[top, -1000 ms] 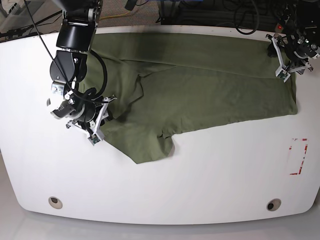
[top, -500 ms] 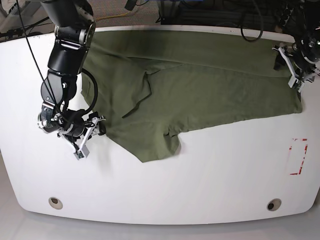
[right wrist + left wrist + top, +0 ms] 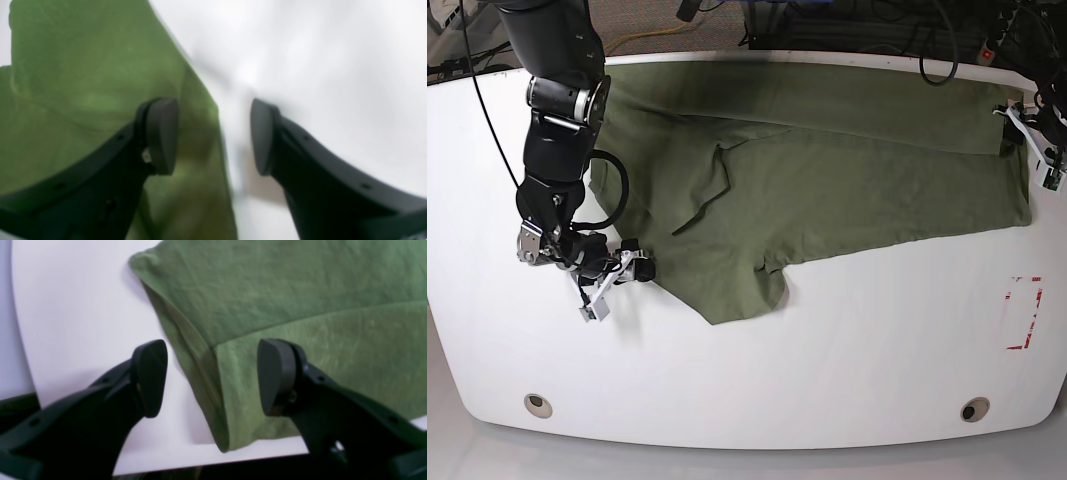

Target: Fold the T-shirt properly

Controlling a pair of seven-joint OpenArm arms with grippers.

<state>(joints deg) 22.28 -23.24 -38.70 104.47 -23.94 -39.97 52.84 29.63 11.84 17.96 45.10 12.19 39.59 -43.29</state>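
White counter (image 3: pixel 847 370) fills the view, rounded at the corners, with cables trailing off behind its far edge. Starting at the left of the base view, the right pincer (image 3: pixel 617 283) sits low just off the T-shirt (image 3: pixel 827 170), its jaws apart and nothing between them; from its own wrist camera the right pincer (image 3: pixel 213 136) straddles the cloth's slanting edge, one pad over green, the other over bare counter, which looks like a line-up for a pinch on that border rather than a grip. Moving across, the T-shirt lies spread over the far half of the counter, olive and matte, one side already laid over itself so a diagonal crease runs through the middle and a lower flap pokes toward the near edge. That overlap reads as a first fold in place, with more to come. Further right, a red-outlined mark (image 3: pixel 1024 312) sits alone on the counter, well apart from the cloth. At the far right, the left pincer (image 3: pixel 1035 150) hangs by the shirt's corner, jaws wide, gripping nothing; its wrist view shows the left pincer (image 3: pixel 213 376) bracketing the doubled edge of the T-shirt (image 3: pixel 300 306), apparently poised to catch both layers together.
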